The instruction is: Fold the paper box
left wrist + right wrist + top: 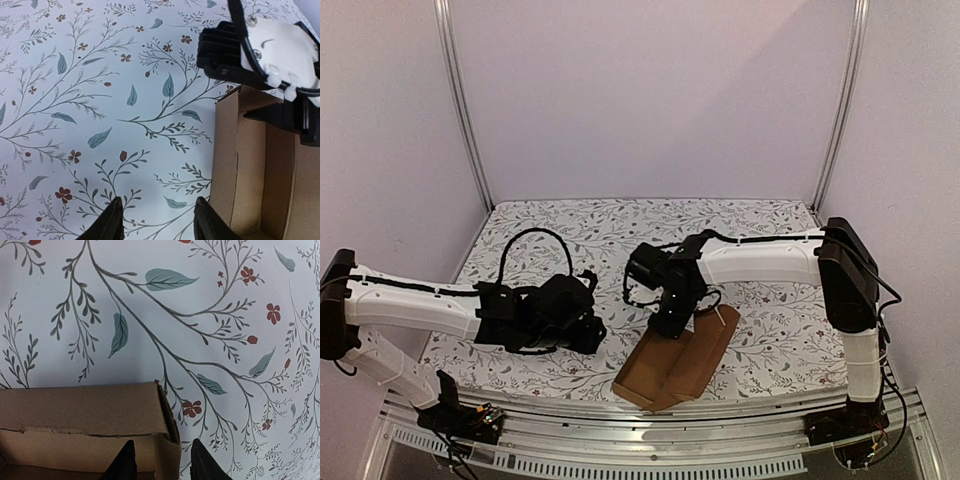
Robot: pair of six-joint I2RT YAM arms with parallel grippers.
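The paper box [672, 368] is a brown cardboard tray, partly folded, lying near the table's front edge. My right gripper [670, 322] hangs over its far end. In the right wrist view the box [75, 415] has one corner wall between the jaws of my right gripper [162, 465]. These jaws stand apart, with a gap showing on the right side. My left gripper [592, 335] sits just left of the box. Its jaws are open over bare cloth [160, 220], and the box's side wall [235, 160] stands immediately to their right.
A floral tablecloth [550, 225] covers the table. Metal frame posts [465, 110] [842, 110] rise at the back corners. A metal rail [650, 420] runs along the front edge right below the box. The right arm's wrist [270, 50] looms over the box's far end.
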